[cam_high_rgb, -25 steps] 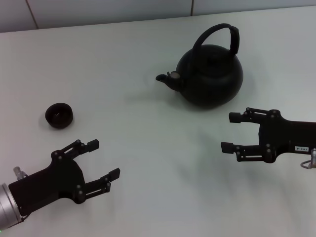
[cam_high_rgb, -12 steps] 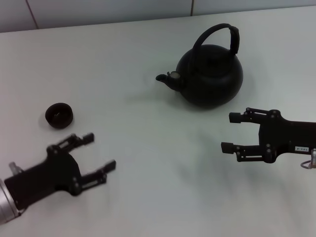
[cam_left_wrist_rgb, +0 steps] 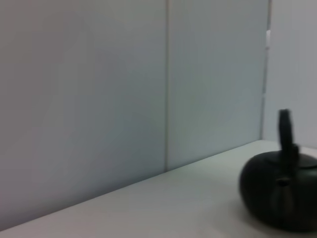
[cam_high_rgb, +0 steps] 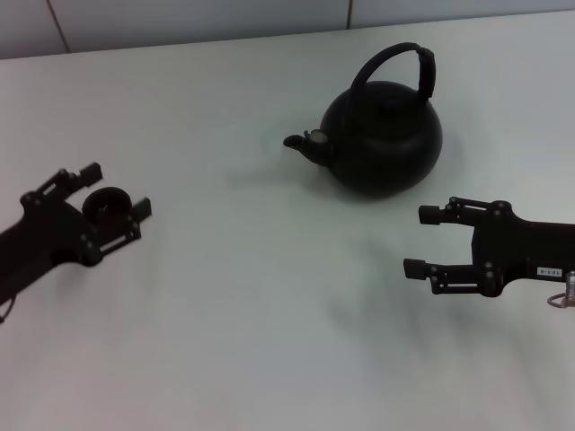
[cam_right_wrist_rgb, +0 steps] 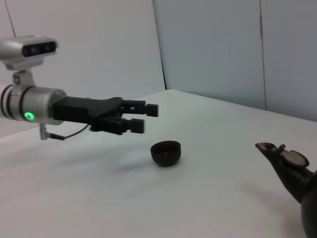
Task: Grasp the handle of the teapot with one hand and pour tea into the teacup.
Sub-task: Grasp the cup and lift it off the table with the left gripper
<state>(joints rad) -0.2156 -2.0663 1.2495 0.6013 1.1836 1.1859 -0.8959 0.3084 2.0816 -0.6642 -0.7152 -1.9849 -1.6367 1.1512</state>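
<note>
The matte-black teapot (cam_high_rgb: 386,135) stands at the back right of the white table, its spout (cam_high_rgb: 301,144) pointing left and its arched handle (cam_high_rgb: 395,56) upright. The left wrist view shows the teapot (cam_left_wrist_rgb: 280,196) and its handle (cam_left_wrist_rgb: 284,130) edge-on. The small black teacup (cam_high_rgb: 106,206) sits at the far left. My left gripper (cam_high_rgb: 117,190) is open, with its fingers either side of the cup in the head view. In the right wrist view the left gripper (cam_right_wrist_rgb: 146,117) hangs above the teacup (cam_right_wrist_rgb: 166,152), not touching it. My right gripper (cam_high_rgb: 420,241) is open, in front of the teapot and to its right.
The white table (cam_high_rgb: 269,314) runs back to a grey panelled wall (cam_high_rgb: 180,18). In the right wrist view the teapot's spout (cam_right_wrist_rgb: 277,153) shows at the edge, to the right of the cup.
My left gripper has swung from the front of the table back and to the left, up to the teacup, staying open. The right arm, teapot and cup have not moved.
</note>
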